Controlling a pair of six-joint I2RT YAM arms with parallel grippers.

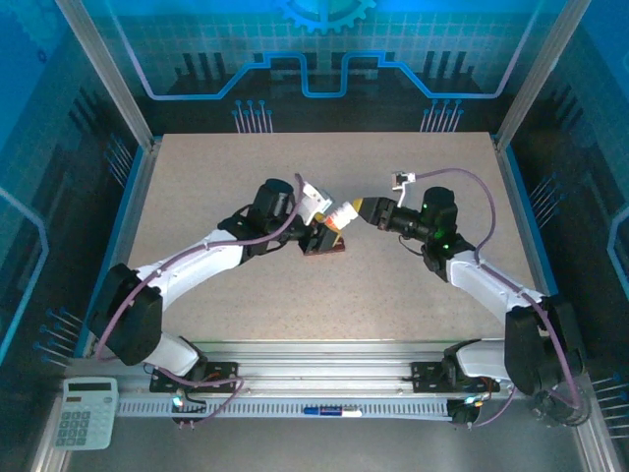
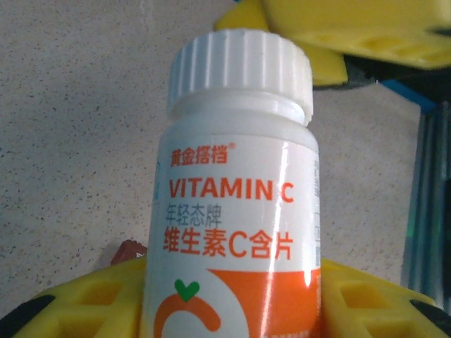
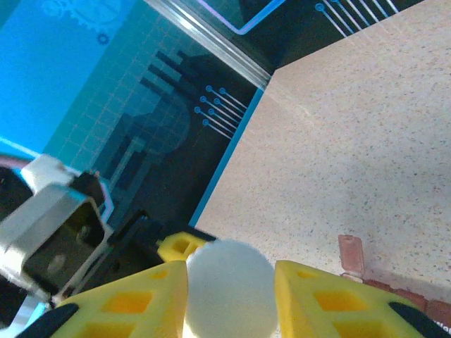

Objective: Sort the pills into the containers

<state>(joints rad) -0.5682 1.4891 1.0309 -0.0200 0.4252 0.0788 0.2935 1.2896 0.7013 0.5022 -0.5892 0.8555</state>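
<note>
A white Vitamin C pill bottle [image 1: 340, 213] with an orange label hangs tilted above the table's middle, held by my left arm. My left gripper [image 1: 319, 218] is shut on the bottle's body [image 2: 236, 211], its yellow fingers [image 2: 84, 303] pressing either side of the label. My right gripper [image 1: 364, 209] is opening at the ribbed white cap [image 2: 239, 70], which sits between the yellow pads [image 3: 134, 303] in the right wrist view, where the cap [image 3: 231, 282] is seen end-on. The dark reddish-brown containers strip [image 1: 324, 244] lies on the table just below the bottle, one lid [image 3: 350, 255] standing up.
A speckled beige tabletop [image 1: 216, 177] is walled by blue-lit panels and aluminium posts [image 1: 138, 147]. On the near frame rail rest a calculator [image 1: 84, 413] at the left and a blue-white pen [image 1: 329, 411] in the middle.
</note>
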